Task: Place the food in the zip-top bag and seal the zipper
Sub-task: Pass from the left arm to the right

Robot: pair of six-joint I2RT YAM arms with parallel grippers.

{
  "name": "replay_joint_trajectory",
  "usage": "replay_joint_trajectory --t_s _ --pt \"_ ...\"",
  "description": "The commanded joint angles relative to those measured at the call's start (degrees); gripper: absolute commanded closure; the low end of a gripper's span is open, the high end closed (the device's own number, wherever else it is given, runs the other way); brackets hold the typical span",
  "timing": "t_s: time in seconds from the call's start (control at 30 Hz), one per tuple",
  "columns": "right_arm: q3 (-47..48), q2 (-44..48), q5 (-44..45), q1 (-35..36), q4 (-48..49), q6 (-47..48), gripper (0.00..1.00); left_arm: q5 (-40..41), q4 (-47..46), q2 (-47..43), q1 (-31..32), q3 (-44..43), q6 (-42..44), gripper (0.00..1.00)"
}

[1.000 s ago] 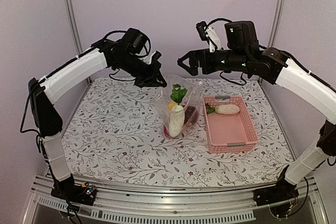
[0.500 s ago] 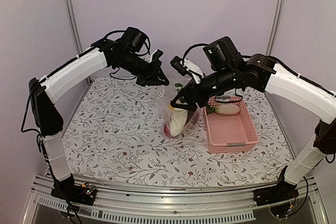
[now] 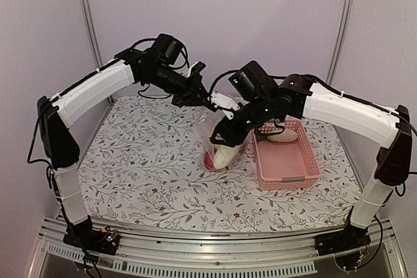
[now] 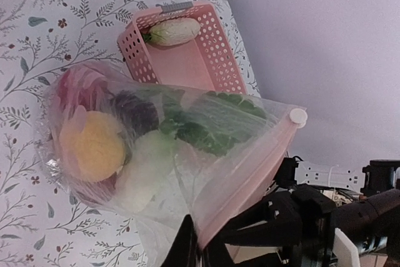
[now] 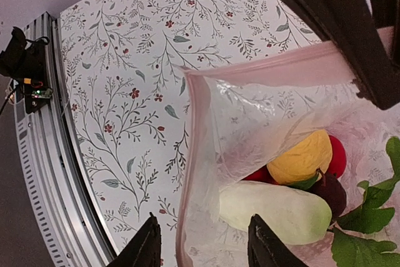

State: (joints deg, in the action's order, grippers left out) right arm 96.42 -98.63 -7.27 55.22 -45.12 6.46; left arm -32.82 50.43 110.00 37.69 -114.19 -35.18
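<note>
The zip-top bag (image 4: 156,154) is held upright on the counter (image 3: 143,167), just beside the pink basket (image 3: 290,180). Most of the food (image 4: 90,145) is inside it, and one white piece (image 3: 281,136) lies in the basket. The zipper (image 4: 250,173) is pinched by the left end effector (image 3: 203,100), whose jaws are fully closed on the strip. The left arm is reached forward and inward, wrist angled down over the bag. The right end effector (image 5: 205,223) is set astride another stretch of the mouth edge, jaws partly open, with nothing gripped yet. The right arm is bent across from the basket side, wrist dipped low. For a clean grasp, the strip should be centred between the fingers before closing. Only the rim should be taken, not the loose film, while the left hold is kept taut.
</note>
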Motion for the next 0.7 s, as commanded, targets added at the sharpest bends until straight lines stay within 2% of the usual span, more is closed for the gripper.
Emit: replay_joint_trajectory --t_s 0.0,0.07,0.1,0.27,0.33,0.5,0.53,0.57,0.6,0.67 --pt "2.38 -2.94 -0.83 0.06 -0.82 2.31 0.72 -0.93 -0.57 0.65 -0.68 -1.38 0.03 0.94" --pt "2.94 -3.23 -1.69 0.15 -0.78 2.13 0.97 -0.3 -0.19 0.49 -0.68 -1.34 0.26 0.91" --pt "3.16 -3.15 -2.09 0.22 -0.81 1.97 1.0 0.2 0.09 0.35 -0.68 -1.34 0.46 0.87" --pt "5.0 -0.97 -5.1 0.32 -0.33 2.06 1.0 6.69 3.98 -1.15 -0.33 -0.82 3.64 0.69" --pt "5.41 0.43 -6.65 0.33 0.19 2.19 1.0 9.95 5.71 -2.81 0.26 -0.01 5.28 0.52" --pt "4.74 0.7 -7.64 0.33 -0.15 2.56 1.0 20.1 4.47 -9.65 2.39 2.45 8.23 0.46" --pt "4.48 0.4 -7.64 0.33 -0.28 2.67 1.0 23.24 3.52 -11.44 2.97 2.47 8.66 0.36" --pt "4.45 0.27 -7.88 0.33 -0.31 2.59 1.0 27.02 1.98 -13.51 3.65 2.78 9.5 0.08" --pt "4.43 0.07 -8.24 0.33 -0.36 2.38 1.0 30.98 -0.06 -16.1 4.37 3.86 10.06 0.01" --pt "4.32 0.22 -8.91 0.37 -0.2 1.88 1.0 37.09 -6.53 -22.45 5.0 9.24 10.38 0.0"
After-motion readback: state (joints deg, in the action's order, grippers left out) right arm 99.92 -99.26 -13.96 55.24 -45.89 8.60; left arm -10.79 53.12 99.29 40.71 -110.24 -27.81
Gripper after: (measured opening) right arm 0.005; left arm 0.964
